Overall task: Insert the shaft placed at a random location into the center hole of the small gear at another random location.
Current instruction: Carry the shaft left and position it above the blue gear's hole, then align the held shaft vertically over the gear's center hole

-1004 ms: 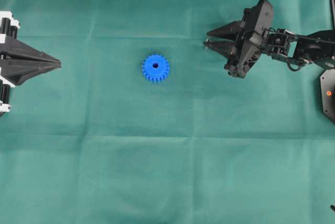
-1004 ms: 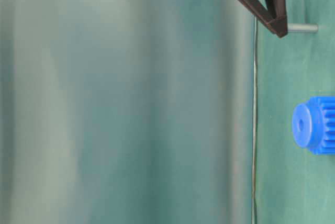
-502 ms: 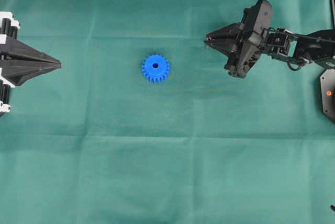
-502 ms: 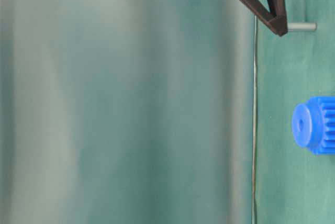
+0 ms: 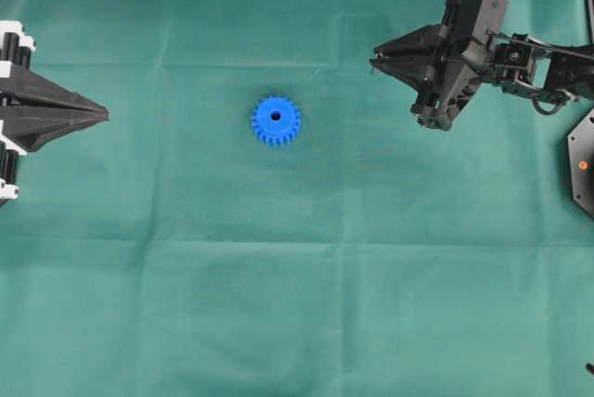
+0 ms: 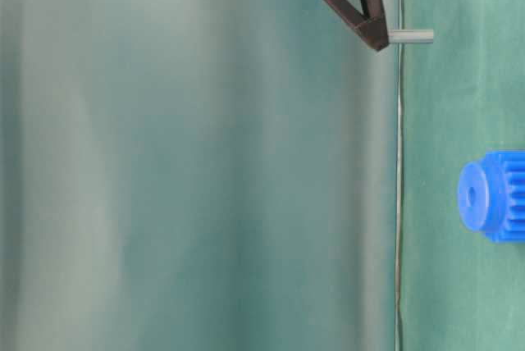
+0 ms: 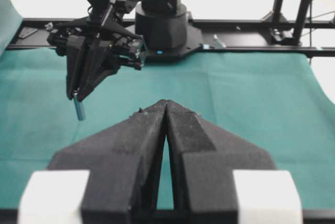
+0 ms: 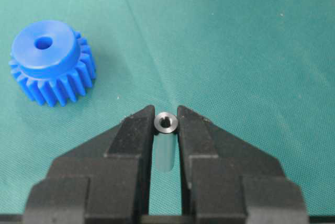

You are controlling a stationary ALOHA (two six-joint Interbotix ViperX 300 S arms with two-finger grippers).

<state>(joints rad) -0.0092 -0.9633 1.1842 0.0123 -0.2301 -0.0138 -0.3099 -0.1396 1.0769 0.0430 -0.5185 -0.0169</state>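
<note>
Right claw: pinched the shaft between its two fingertips, the pin's round end showing at the tips in the right wrist view.
Shaft, position: hung tip-down from the claw and clear of the counter, as the left wrist view and the table-level view both showed.
Small gear: lay flat on the green cloth near the middle, hub up, well apart from the right claw and nearer the left side than the shaft was.
Center hole: open and unfilled, dark in the blue hub.
Left claw: pressed together on nothing, parked at the left edge, pointing toward the gear.
Done, by my reading: the pick-up; the shaft was off the cloth and secured.
Left to do: carry the pin across to the gear, line it up over the hole, lower it in, let go.
Likely snag: the hole looked barely pin-wide, so a tilted shaft could catch on the hub.
</note>
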